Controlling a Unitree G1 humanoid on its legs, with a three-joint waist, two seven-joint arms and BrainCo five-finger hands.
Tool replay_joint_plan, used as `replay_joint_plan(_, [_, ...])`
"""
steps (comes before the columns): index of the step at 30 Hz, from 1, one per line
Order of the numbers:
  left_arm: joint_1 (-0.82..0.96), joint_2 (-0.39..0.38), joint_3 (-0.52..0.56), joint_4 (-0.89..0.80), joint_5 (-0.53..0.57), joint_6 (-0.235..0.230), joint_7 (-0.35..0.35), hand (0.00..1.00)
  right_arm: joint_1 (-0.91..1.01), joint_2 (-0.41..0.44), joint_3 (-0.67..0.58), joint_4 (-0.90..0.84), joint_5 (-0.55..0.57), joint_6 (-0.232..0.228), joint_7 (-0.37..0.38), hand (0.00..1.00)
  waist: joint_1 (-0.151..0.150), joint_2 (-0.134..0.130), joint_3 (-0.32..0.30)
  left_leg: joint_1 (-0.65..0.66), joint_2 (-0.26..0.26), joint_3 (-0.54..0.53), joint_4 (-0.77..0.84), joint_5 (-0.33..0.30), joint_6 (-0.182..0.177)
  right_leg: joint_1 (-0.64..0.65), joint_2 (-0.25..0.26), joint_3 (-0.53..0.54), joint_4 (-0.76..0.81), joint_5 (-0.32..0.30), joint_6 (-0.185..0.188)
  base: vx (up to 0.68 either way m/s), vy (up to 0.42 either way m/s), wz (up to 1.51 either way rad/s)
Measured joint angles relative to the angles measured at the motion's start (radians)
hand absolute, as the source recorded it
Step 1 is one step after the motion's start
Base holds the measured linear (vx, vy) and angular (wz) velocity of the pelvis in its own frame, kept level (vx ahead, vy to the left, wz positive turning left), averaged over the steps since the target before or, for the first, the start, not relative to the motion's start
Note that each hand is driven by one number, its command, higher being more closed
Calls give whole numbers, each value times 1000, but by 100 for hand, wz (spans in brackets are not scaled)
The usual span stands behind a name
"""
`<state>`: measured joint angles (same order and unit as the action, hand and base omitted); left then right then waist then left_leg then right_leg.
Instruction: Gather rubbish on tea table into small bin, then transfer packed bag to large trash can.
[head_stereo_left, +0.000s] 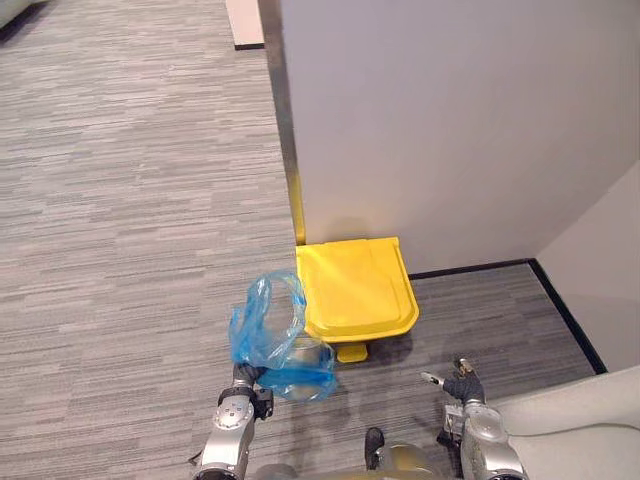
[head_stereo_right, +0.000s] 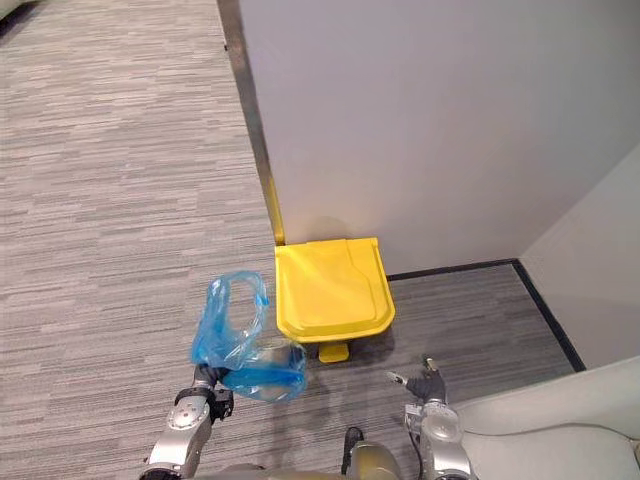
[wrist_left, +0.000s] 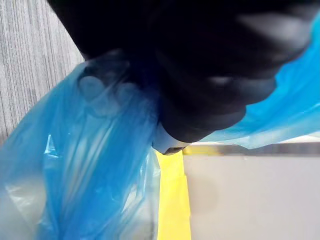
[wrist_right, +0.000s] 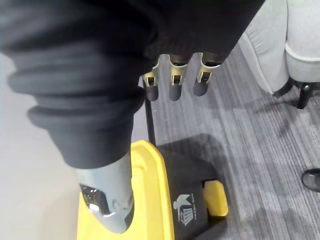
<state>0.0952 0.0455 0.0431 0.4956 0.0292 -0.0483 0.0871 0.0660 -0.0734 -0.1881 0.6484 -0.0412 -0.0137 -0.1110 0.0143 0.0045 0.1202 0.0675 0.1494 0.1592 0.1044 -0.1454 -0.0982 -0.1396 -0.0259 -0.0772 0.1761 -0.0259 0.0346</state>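
A translucent blue rubbish bag (head_stereo_left: 272, 338) with pale contents low inside hangs in the air just left of the yellow pedal trash can (head_stereo_left: 356, 287). The can stands against the wall with its lid down and its yellow pedal (head_stereo_left: 351, 352) facing me. My left hand (head_stereo_left: 244, 383) is under the bag, shut on its gathered plastic (wrist_left: 95, 150); its fingers (wrist_left: 100, 92) show dimly through the blue film. To the right of the can, over the carpet, my right hand (head_stereo_left: 461, 384) hovers open, its fingers (wrist_right: 172, 82) straight.
A grey wall (head_stereo_left: 450, 120) with a metal corner strip (head_stereo_left: 285, 130) rises behind the can, with a black baseboard (head_stereo_left: 470, 268) along the floor. A light grey armchair (head_stereo_left: 580, 425) sits at the lower right. Open grey carpet (head_stereo_left: 120, 220) spreads to the left.
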Motion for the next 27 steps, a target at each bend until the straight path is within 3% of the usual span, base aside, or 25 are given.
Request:
replay_joint_plan(7, [25,37,7,49,0,2,3,100,1,7,-8,35,1,0,-1,0,2,-8,-5,-24,-42,-23,-1,17,25,59,-32,-5,-177,112,18,-57,79,8])
replay_joint_plan(14, [43,49,38,66,0,2,6,100,5,1,-51,36,2,0,-14,0,0,-15,-7,-41,-57,-36,-37,44,17,67,-41,-10,-261,162,24,-84,-18,3])
replay_joint_plan(25, [46,47,53,42,0,2,5,100,-19,1,-50,25,2,0,-22,0,1,-34,-11,-109,-58,-12,10,5,24,5,-42,22,-259,164,38,3,-3,-7])
replay_joint_plan(27, [48,46,53,3,0,2,5,100,-19,2,-47,-19,2,0,-22,0,2,-27,-6,-126,-47,6,59,-33,30,-37,-35,39,-175,120,43,79,51,-26])
